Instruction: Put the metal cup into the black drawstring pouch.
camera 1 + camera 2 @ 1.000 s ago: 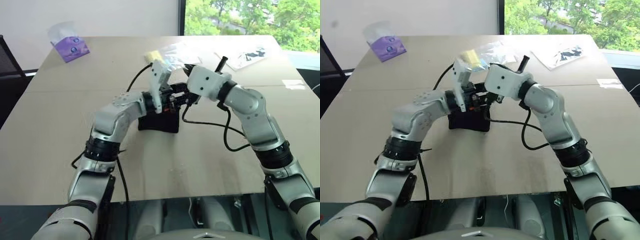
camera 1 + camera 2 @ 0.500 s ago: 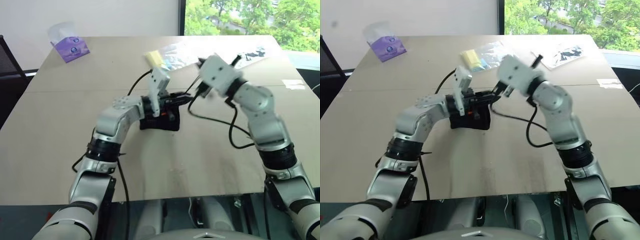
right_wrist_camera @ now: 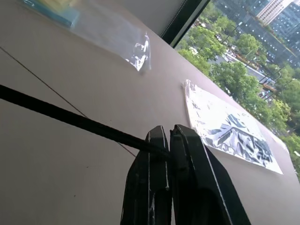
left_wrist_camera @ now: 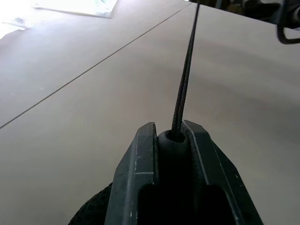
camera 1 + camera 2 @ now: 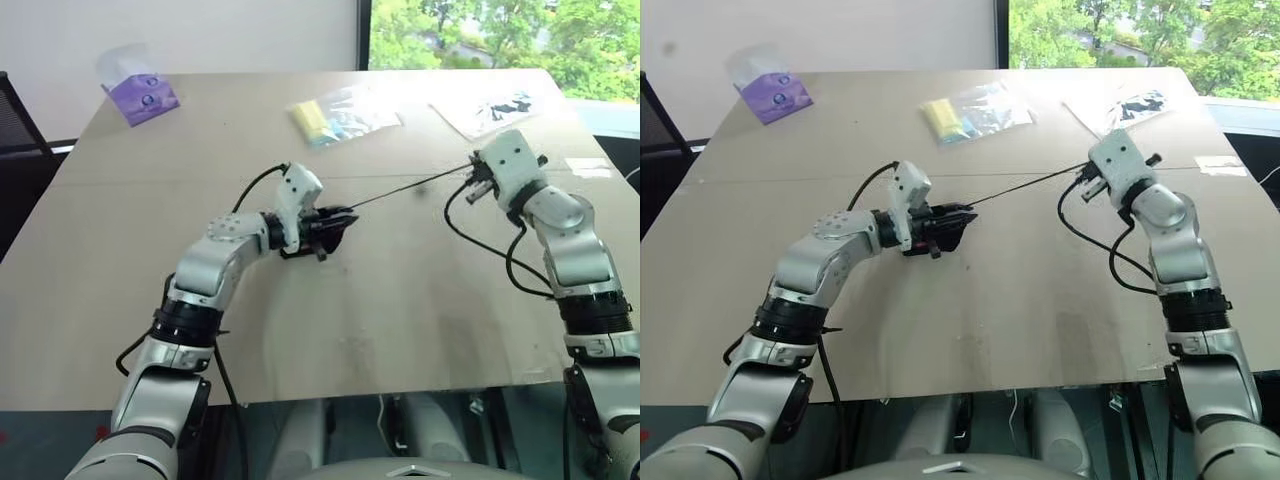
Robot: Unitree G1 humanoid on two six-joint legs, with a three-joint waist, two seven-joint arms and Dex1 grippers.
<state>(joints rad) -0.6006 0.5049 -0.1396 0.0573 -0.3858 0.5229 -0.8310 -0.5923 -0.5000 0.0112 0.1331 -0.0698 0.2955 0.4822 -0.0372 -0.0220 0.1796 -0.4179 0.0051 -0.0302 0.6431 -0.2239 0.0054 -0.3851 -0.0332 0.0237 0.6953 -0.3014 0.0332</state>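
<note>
The black drawstring pouch (image 5: 312, 238) lies bunched small on the brown table (image 5: 380, 320), just left of the middle. My left gripper (image 5: 340, 222) is shut on the pouch's neck, and its fingers (image 4: 140, 159) pinch a black bead (image 4: 174, 143) where the cord comes out. The thin drawstring cord (image 5: 410, 188) runs taut from there to my right gripper (image 5: 470, 180), which is shut on the cord's far end (image 3: 140, 143). The metal cup is hidden.
A purple tissue pack (image 5: 140, 95) sits at the far left corner. A clear bag with a yellow item (image 5: 335, 115) and a printed plastic bag (image 5: 495, 105) lie along the far side. A white scrap (image 5: 588, 168) rests near the right edge.
My right gripper swung out to the right and lower, drawing the cord taut. The left gripper sank toward the table with the pouch, which has cinched into a smaller bundle.
</note>
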